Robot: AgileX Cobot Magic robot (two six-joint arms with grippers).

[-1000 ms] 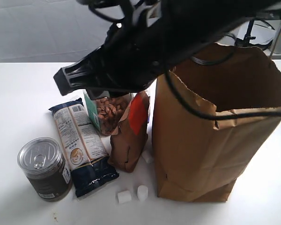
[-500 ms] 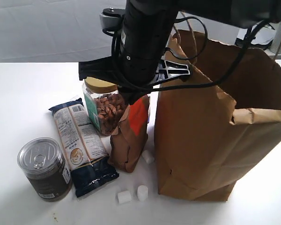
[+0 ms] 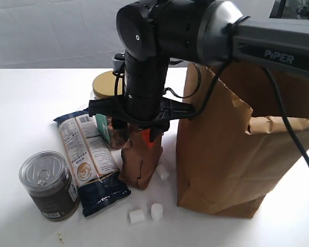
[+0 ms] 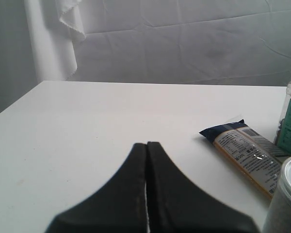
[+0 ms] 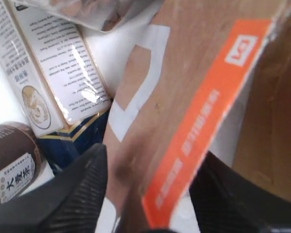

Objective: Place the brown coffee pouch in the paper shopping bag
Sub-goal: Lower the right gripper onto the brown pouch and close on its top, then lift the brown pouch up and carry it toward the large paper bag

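The brown coffee pouch point(image 3: 138, 165) stands upright on the white table, just left of the paper shopping bag point(image 3: 232, 154). My right gripper point(image 3: 144, 135) has come down over the pouch's folded top. In the right wrist view the pouch point(image 5: 184, 73) with its orange-red label point(image 5: 218, 102) fills the gap of that gripper point(image 5: 153, 156), whose black fingers point(image 5: 82, 187) stand open on either side of it. The bag's wall point(image 5: 274, 121) is close beside the pouch. My left gripper point(image 4: 146, 145) is shut and empty, well above bare table away from the items.
A glass nut jar point(image 3: 112, 133) with a wooden lid stands behind the pouch. A dark-blue-and-white packet point(image 3: 87, 154) lies to its left, and a sealed tin can point(image 3: 47, 182) is at the front left. Small white pieces point(image 3: 144, 212) lie before the bag.
My right arm has swung down from above the nut jar to the pouch's top, and its fingers now straddle the pouch. The pouch still stands in place.
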